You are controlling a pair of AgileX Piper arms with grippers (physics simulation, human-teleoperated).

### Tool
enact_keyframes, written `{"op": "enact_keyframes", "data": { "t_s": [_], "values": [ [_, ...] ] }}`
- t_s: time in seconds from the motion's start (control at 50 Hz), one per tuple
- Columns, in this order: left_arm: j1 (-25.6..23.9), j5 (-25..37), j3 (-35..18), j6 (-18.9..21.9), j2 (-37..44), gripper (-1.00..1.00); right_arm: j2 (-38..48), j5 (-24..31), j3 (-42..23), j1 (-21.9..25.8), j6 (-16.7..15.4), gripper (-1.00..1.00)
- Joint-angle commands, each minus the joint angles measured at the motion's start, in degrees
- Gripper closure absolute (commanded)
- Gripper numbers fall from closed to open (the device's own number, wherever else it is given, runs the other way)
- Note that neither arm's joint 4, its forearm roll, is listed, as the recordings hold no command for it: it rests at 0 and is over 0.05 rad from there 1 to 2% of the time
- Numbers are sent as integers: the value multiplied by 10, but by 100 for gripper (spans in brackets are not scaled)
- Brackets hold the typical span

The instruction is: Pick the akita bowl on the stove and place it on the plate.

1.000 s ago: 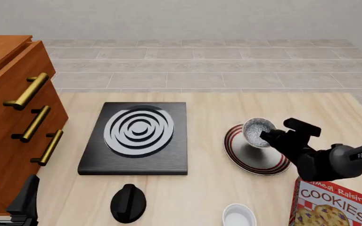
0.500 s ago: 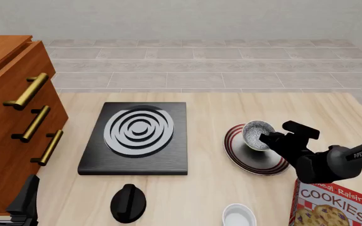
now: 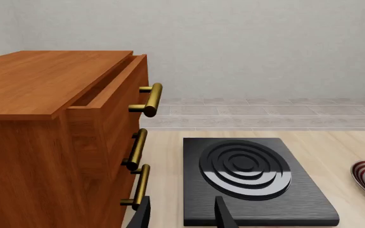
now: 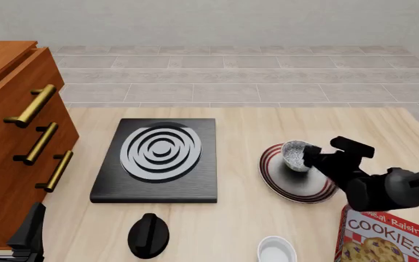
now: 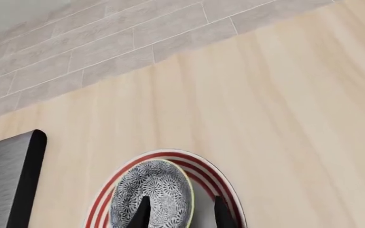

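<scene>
- The akita bowl point(image 4: 295, 154) sits on the plate point(image 4: 289, 183), on the part of the plate that is far from the arms and a bit to the left.
- The right gripper point(image 4: 309, 157) is at the bowl's right rim. In the right wrist view, one dark finger point(image 5: 142, 213) is over the speckled inside of the bowl point(image 5: 150, 193) and the other is just outside the rim, over the plate point(image 5: 209, 170).
- I cannot tell if those fingers squeeze the rim or only stand on each side of it.
- The stove point(image 4: 159, 159) has nothing on its rings. It lies to the left of the plate, a little apart from it.
- The left gripper point(image 4: 9, 230) stays low at the near left corner, close to the wooden cabinet point(image 4: 17, 142). Its two fingers point(image 3: 222, 213) stand apart with nothing between them.
- A black knob point(image 4: 148, 235) lies in front of the stove.
- A small white bowl point(image 4: 276, 250) and a cookie box point(image 4: 381, 236) are near the front right.
</scene>
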Motion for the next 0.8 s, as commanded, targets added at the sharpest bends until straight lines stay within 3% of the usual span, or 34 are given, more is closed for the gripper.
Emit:
{"op": "enact_keyframes", "data": {
  "t_s": [0.02,0.2,0.34,0.44,0.48,0.58,0.8],
  "values": [
    [0,0,0,0,0,-100,-81,39,2,-5,-32,-100],
    [0,0,0,0,0,-100,-167,97,-17,17,-40,-100],
    [0,0,0,0,0,-100,-186,112,-23,32,-40,-100],
    [0,0,0,0,0,-100,-206,121,-25,36,-60,-100],
    [0,0,0,0,0,-100,-219,119,-21,33,-76,-100],
    [0,0,0,0,0,-100,-246,95,0,24,-78,-100],
    [0,0,0,0,0,-100,-352,19,81,66,-118,-100]
  ]
}}
